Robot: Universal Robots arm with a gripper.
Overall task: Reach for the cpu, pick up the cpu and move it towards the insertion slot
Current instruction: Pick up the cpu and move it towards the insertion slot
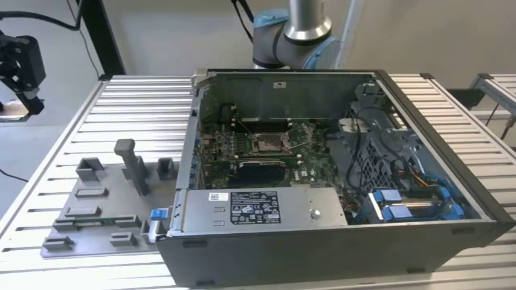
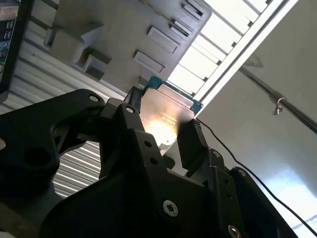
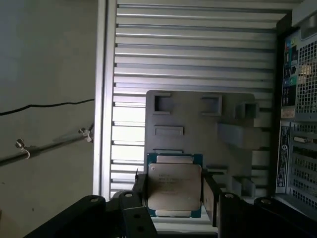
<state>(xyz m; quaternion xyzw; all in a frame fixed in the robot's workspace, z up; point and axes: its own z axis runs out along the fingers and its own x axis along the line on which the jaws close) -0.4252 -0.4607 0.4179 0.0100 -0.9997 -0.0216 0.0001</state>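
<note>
The cpu (image 3: 174,188) is a small square chip with a pale silver face and a green-blue rim. My gripper (image 3: 176,194) is shut on it, one black finger (image 3: 140,191) on each side. In the second wrist view the cpu (image 2: 166,111) glints between the same fingers (image 2: 190,141) of the gripper (image 2: 158,126). It hangs well above the grey fixture plate (image 3: 198,124), clear of it. The insertion slot (image 1: 266,142), a silver-framed square socket, lies on the green board inside the open computer case (image 1: 322,181), far from the chip.
The grey fixture plate (image 1: 96,205) with its blocks and posts lies on the ribbed metal table (image 1: 137,121) at the exterior view's left of the case. A black piece of equipment (image 1: 20,66) hangs at the upper left edge. The table edge and floor (image 3: 49,74) lie beyond the plate.
</note>
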